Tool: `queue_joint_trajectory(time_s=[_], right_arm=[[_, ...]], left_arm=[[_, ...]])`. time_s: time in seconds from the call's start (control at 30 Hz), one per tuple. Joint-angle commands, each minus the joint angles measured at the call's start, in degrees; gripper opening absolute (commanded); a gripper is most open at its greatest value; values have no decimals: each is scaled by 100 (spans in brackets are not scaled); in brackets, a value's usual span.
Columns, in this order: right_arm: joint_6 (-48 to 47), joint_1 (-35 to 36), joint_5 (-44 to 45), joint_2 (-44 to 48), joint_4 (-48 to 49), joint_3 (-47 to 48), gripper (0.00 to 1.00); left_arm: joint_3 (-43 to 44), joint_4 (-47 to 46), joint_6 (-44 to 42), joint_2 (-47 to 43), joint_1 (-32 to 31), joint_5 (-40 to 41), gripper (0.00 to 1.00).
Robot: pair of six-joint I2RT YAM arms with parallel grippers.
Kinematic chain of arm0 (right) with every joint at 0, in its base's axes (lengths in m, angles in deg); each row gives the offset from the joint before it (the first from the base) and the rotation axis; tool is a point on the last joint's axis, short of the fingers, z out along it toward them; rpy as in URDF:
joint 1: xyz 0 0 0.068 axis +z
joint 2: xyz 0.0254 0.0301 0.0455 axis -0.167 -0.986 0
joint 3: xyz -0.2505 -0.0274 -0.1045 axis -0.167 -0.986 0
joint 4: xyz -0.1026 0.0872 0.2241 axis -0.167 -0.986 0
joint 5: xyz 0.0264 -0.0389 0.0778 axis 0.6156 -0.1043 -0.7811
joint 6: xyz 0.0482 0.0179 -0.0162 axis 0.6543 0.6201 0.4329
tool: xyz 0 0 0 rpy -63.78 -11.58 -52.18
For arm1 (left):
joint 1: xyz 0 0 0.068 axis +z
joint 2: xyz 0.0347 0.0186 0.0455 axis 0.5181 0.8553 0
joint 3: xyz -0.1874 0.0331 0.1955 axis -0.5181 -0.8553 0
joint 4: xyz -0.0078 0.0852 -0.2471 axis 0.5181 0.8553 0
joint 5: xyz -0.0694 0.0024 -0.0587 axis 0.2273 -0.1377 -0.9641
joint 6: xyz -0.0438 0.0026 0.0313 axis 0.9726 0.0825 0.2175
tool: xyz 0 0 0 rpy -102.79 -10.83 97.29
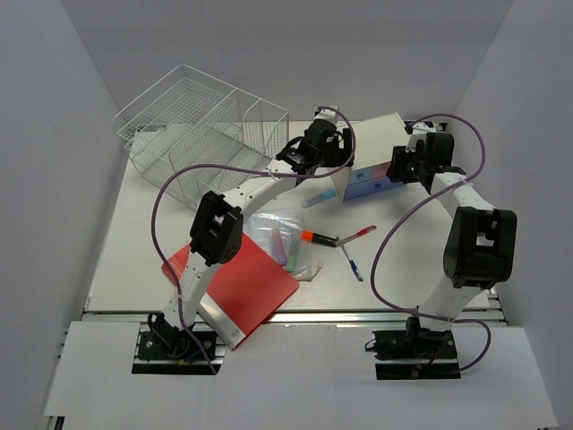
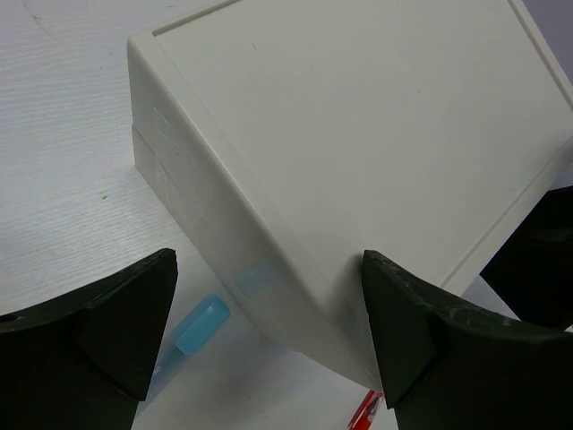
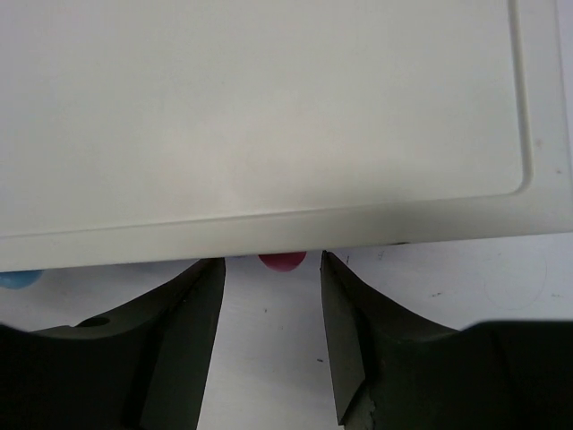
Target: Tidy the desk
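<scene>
The desk (image 1: 134, 242) is a wide white tabletop. A small white drawer box (image 1: 380, 134) with blue and pink drawer fronts stands at its back right. My left gripper (image 1: 343, 159) is open at the box's left corner; in the left wrist view that corner (image 2: 358, 134) sits between the open fingers (image 2: 421, 322) of my left gripper (image 2: 269, 331). My right gripper (image 1: 395, 170) is half open and closing at the box's front right. In the right wrist view my gripper (image 3: 273, 273) is just below the box edge (image 3: 269, 224), facing a pink knob (image 3: 282, 261).
A wire basket (image 1: 192, 125) stands at the back left. A red folder (image 1: 242, 282) lies at the front left, with a clear bag of items (image 1: 277, 235) beside it. An orange marker (image 1: 318, 238), a red pen (image 1: 360, 234), a blue pen (image 1: 352, 263) and a light-blue marker (image 1: 318, 198) lie mid-desk.
</scene>
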Motion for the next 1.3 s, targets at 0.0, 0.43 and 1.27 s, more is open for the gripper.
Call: queue_joint_trajectory(time_s=[0.0,0.43,1.27], right_arm=[[-79,-18,-261,-18,463,225,52],[-53,-53,-305,-124,921,269,26],[219,-545,503,2161,-793,-1823,0]], left_arm=[[-162,1037,-391,323,-32,-56,92],[-154,966,-584,305,-32,-179,91],[66,1142,-180,455,-32,137,90]])
